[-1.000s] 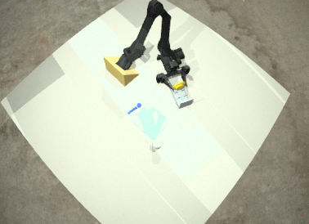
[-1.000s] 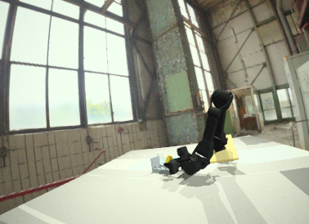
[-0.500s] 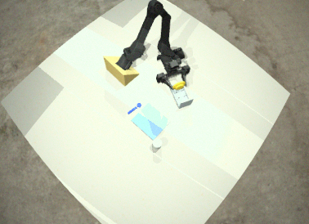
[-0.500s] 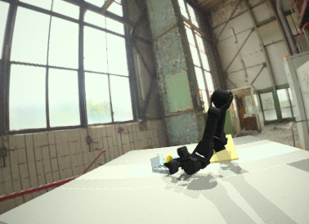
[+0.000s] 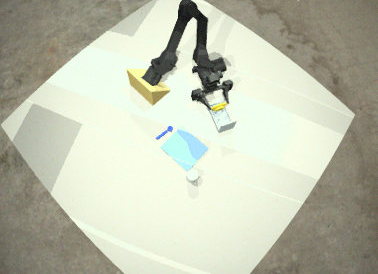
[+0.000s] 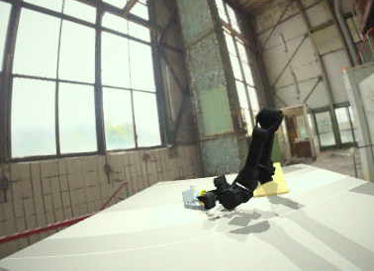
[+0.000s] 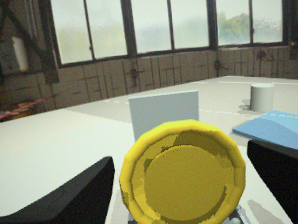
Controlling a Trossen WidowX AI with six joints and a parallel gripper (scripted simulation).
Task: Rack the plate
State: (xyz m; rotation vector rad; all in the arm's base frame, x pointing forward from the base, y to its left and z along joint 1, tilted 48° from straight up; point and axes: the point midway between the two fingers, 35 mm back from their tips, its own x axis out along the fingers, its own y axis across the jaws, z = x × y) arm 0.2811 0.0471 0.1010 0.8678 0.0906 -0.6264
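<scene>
The yellow plate (image 5: 219,107) (image 6: 202,193) (image 7: 185,182) stands upright, its round face towards the wrist camera. It is at the near part of the pale grey dish rack (image 5: 227,126) (image 6: 189,198) (image 7: 164,114), whose tall end wall rises behind it. My gripper (image 5: 220,104) (image 7: 181,156) is open, with one finger on each side of the plate and a visible gap to its rim on both sides in the wrist view. The plate's lower edge and the slot around it are hidden, so I cannot tell how deep it sits between the rails.
A yellow angular block (image 5: 152,93) (image 6: 275,182) is beside the arm's other end. A light blue mat (image 5: 184,147) (image 7: 275,128) lies beyond the rack, with a blue spoon-like thing (image 5: 164,133) at one side and a white cylinder (image 5: 192,176) (image 7: 262,98) at its far corner.
</scene>
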